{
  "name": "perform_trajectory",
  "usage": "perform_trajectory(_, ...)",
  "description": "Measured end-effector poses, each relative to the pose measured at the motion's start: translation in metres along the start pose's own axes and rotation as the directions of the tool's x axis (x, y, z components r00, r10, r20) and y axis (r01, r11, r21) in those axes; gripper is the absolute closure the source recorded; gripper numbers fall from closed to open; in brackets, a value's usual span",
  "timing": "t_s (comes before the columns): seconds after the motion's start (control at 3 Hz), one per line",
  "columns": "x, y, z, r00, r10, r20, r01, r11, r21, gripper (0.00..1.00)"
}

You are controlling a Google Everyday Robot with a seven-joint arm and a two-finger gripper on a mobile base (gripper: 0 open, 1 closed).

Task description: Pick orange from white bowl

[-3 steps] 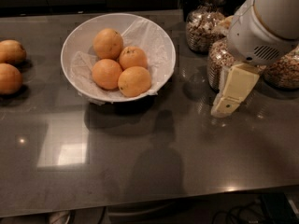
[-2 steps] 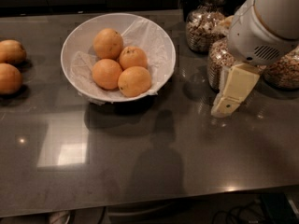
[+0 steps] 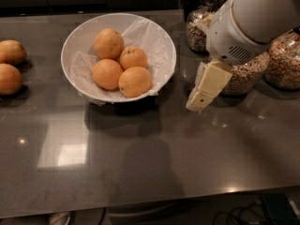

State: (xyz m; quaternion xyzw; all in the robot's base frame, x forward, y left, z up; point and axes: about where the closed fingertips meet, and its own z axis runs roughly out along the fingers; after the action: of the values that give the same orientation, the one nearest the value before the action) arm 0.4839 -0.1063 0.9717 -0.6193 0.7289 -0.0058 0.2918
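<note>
Progress looks slight. Above the worktop the pincer hangs near the white bowl but apart from it, carrying no orange; whether it is open or closed cannot be told. Beyond, four oranges lie in the bowl, so reaching, grasping and lifting remain.

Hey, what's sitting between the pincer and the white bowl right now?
Nothing. In the camera view, only a bare strip of counter separates the bowl from the pincer, which hangs just to the bowl's right.
</note>
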Motion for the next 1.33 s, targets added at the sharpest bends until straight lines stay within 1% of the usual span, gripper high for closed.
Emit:
perform_trajectory(0.33,-0.034,-0.007,0.021,0.997,-0.024,0.068,0.026,0.9994,-0.021,0.0)
perform_trajectory(0.67,-0.034,-0.007,0.021,0.997,-0.024,0.068,0.026,0.9994,-0.021,0.0)
perform_trajectory(1.0,-0.036,-0.01,0.023,0.995,0.002,0.1,-0.001,1.0,-0.005,0.0)
perform_trajectory(1.33,-0.041,-0.022,0.033,0.983,0.104,0.149,-0.107,0.9941,0.015,0.0)
